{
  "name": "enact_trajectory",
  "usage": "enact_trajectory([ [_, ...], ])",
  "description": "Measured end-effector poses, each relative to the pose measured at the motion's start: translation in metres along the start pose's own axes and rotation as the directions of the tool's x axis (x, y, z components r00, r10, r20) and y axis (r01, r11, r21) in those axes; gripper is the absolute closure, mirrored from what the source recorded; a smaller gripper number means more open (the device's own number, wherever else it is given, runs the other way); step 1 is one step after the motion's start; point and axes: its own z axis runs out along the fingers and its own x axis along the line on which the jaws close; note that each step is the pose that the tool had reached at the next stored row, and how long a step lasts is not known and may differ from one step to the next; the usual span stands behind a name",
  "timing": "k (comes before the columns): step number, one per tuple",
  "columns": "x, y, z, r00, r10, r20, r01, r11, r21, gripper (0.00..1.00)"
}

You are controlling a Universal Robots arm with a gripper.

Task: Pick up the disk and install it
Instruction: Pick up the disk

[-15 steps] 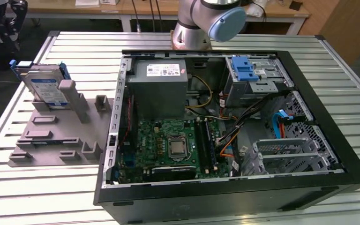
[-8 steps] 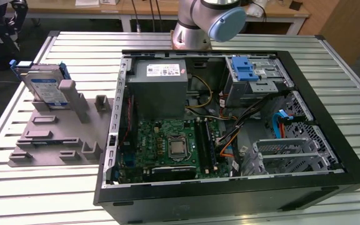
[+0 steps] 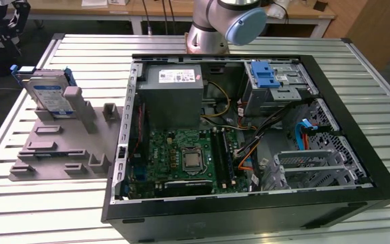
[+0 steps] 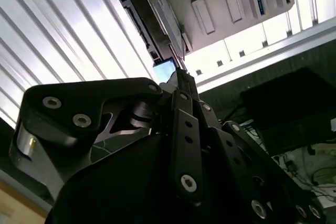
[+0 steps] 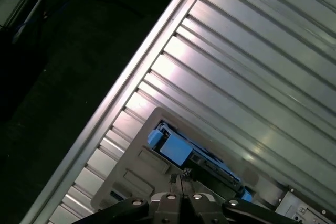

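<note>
Disk: the disk [image 3: 48,95] stood on edge in a slot of a grey holder [image 3: 59,147], its labelled face turned outward and its blue bracket showing along the top edge.

Where: the holder lay on a slatted metal table [image 3: 357,71], just beside the open computer case [image 3: 357,198], on the exterior view's left.

Why upright: standing in the slot, the disk seemed to leave its upper edge and both flat faces free, probably so a claw could close on it from above.

Case: it lay on its side with the panel off, so its inside faced up and could be reached from overhead.

Arm: the arm's base [image 3: 212,30] stood at the table's far edge behind the case.

Pose: both wrist views looked along the gripper [image 5: 180,176] toward the disk [image 5: 176,150], so the claw pointed at the holder end of the table.

Claw: the fingertips [image 4: 181,77] appeared pressed together with nothing between them.

Gap: the tips lay near the disk [image 4: 152,19], but they did not touch it.

Progress: the disk appeared not yet lifted from its holder.
</note>
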Motion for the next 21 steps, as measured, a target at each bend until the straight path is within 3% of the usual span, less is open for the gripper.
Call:
enact_trajectory([
  [5, 0.0000, 0.0000, 0.0005, 0.9960, -0.090, -0.0032, 0.090, 0.9960, -0.0010, 0.89],
  [11, 0.0000, 0.0000, 0.0009, 0.9825, -0.186, -0.0064, 0.186, 0.9825, -0.0024, 0.89],
  [17, 0.0000, -0.0001, 0.0012, 0.9603, -0.279, -0.0093, 0.279, 0.9604, -0.0039, 0.89],
  [21, 0.0000, -0.0001, 0.0015, 0.9393, -0.343, -0.0112, 0.343, 0.9394, -0.0050, 0.89],
])
